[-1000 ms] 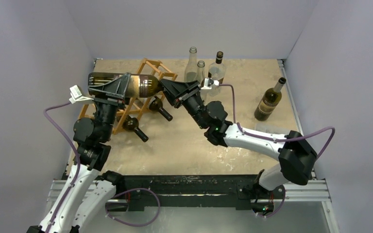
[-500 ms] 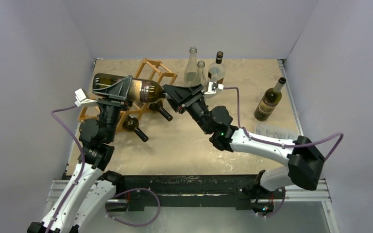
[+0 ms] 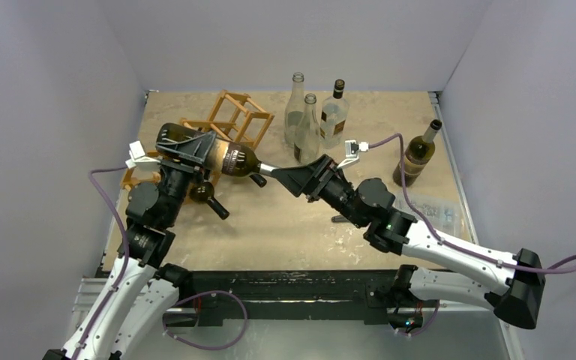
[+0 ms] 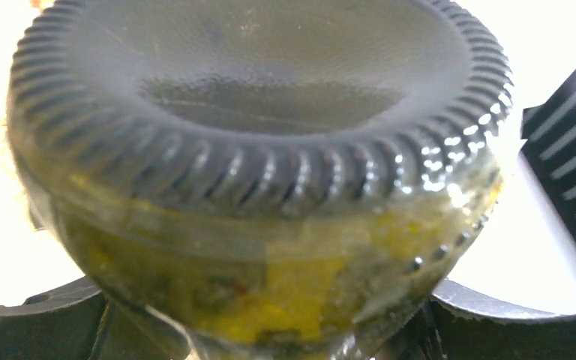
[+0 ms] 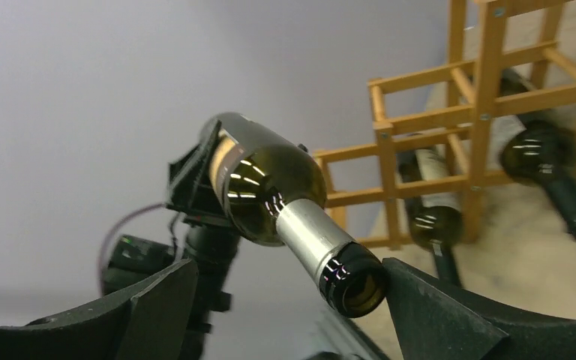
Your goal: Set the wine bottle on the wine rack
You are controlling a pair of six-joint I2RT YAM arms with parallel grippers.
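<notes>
The wine bottle is held nearly level over the near side of the wine rack on the bench, its body clamped by the left fingers. The right fingers are spread wide beside its mouth, gripping nothing.

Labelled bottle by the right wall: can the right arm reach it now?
Probably yes: the right end effector is open, merely straddling the neck of the wine bottle, and nothing stands between it and the labelled bottle.
</notes>
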